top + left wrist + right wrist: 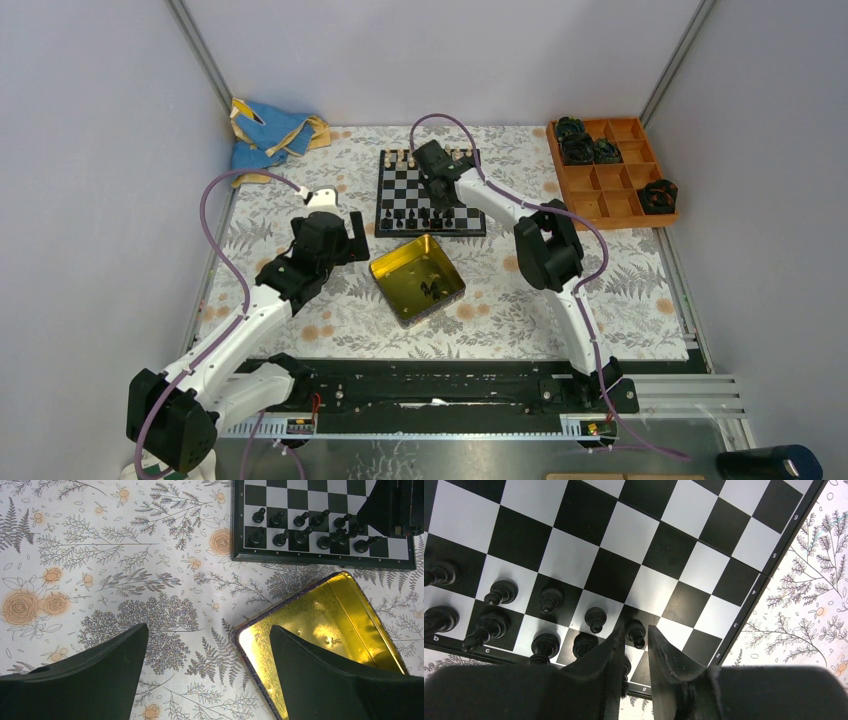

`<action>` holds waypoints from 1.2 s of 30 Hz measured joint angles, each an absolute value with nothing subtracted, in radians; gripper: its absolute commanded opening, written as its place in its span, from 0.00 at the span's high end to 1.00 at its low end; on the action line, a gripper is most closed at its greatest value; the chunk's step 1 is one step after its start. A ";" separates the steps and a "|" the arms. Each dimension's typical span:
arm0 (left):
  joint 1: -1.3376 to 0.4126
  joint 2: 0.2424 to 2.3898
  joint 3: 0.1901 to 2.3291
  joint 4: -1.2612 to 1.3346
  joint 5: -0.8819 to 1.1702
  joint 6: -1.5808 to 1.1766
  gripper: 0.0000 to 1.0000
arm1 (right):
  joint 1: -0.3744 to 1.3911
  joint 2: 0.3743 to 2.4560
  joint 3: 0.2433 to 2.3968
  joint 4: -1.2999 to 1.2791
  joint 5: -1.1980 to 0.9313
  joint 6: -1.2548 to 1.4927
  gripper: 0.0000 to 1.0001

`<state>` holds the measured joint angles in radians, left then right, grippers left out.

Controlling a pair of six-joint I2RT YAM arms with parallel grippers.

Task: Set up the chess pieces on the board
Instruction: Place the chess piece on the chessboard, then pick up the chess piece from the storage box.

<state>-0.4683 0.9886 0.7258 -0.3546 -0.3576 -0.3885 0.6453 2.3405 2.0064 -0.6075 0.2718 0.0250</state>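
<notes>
Right fingers (611,652) slightly apart around black pawn (636,631) standing on board (659,550); contact unclear. Left fingers (100,667) wide apart, empty, over bench (125,580) beside tin (350,595). Black ranks look nearly full. Dark bits (430,290) in tin are probably the pieces still to place.

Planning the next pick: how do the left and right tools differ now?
The left tool gapes wide; the right tool is narrowly parted around a black pawn. Left hangs over the floral cloth beside the yellow tin; right is over the board. Both are black.
</notes>
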 measured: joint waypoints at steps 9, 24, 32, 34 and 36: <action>-0.468 0.989 0.723 -0.353 -0.358 -0.387 0.01 | 0.645 2.337 2.015 -0.607 0.299 0.023 0.67; -0.468 0.991 0.719 -0.351 -0.355 -0.386 0.01 | 0.799 1.871 1.689 -0.579 0.186 -0.049 0.56; -0.468 0.991 0.712 -0.350 -0.348 -0.387 0.01 | 0.946 1.812 1.522 -0.594 -0.018 -0.083 0.56; -0.468 0.991 0.709 -0.349 -0.347 -0.387 0.01 | 0.947 1.811 1.482 -0.592 -0.045 -0.084 0.56; -0.468 0.990 0.705 -0.348 -0.347 -0.387 0.01 | 0.946 1.811 1.447 -0.580 -0.060 -0.085 0.56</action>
